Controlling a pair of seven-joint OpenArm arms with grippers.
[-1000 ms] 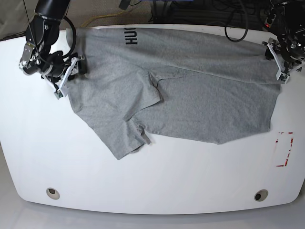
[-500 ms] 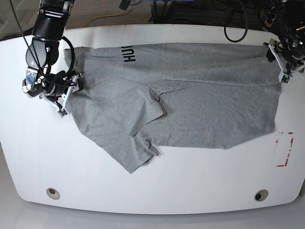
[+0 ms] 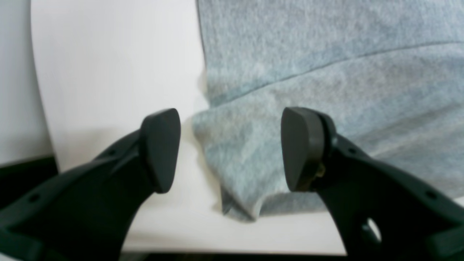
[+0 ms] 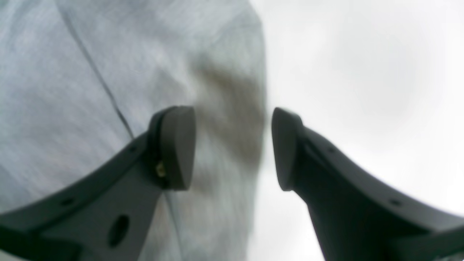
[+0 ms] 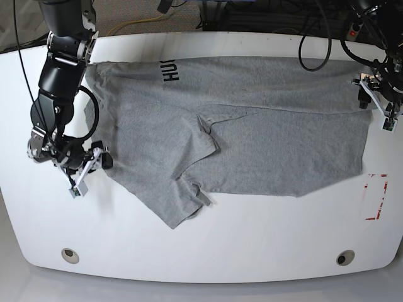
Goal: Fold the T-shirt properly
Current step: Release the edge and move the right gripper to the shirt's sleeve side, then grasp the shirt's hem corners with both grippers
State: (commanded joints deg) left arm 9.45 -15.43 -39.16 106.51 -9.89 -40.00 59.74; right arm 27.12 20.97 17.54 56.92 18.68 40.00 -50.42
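Left wrist view: the left hand [image 3: 230, 148] stands apart around a T-shirt [image 3: 326, 90] corner on the table [image 3: 108, 72].

Right wrist view: the right hand [image 4: 232, 148] gapes, straddling the shirt's edge.

Base view: the shirt sprawls rumpled across the upper middle. This looks like regrasping; next, both hands should pinch cloth.

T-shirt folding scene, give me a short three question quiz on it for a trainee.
1. True or false: the T-shirt lies fully flat in one layer.
2. The left end effector is: A) open at a cloth corner, B) shut on cloth, C) out of view.
3. Fill in: in the right wrist view, the right end effector straddles the shirt's ____.

Key: 1 false, part is folded over; 2 A; 3 edge.
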